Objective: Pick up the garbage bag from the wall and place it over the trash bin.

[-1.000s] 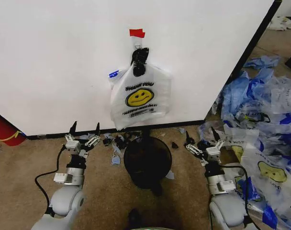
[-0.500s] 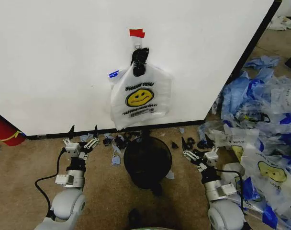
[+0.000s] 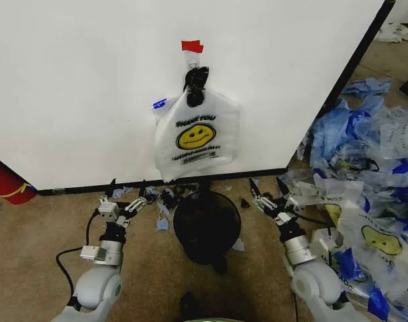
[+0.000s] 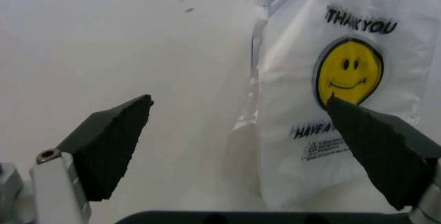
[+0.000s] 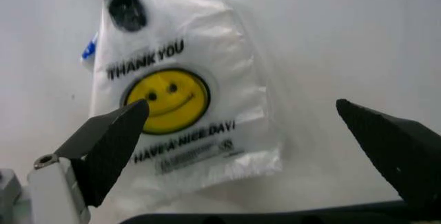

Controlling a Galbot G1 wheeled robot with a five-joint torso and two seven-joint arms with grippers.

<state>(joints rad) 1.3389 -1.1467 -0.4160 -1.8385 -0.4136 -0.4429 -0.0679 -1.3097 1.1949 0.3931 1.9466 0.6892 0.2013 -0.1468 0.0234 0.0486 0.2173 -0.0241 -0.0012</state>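
The garbage bag [image 3: 196, 137] hangs flat on the white wall from a black clip [image 3: 194, 84] under a strip of red tape. It is white with a yellow smiley face and "THANK YOU" print, and a bit of blue shows at its upper left. Directly below it on the carpet stands the round black trash bin [image 3: 207, 225]. My left gripper [image 3: 127, 190] is open, low and left of the bin. My right gripper [image 3: 266, 188] is open, low and right of it. Each wrist view looks at the bag [image 4: 344, 79] [image 5: 179, 105] between spread fingers, with nothing held.
A red cylinder [image 3: 6, 181] lies at the wall's foot far left. A heap of blue and white plastic bags [image 3: 365, 154] covers the floor on the right. Small scraps [image 3: 160, 198] litter the carpet by the wall behind the bin.
Both grippers have swung inward toward the bin and the bag, the right one more than the left. The bag and the bin have not moved.
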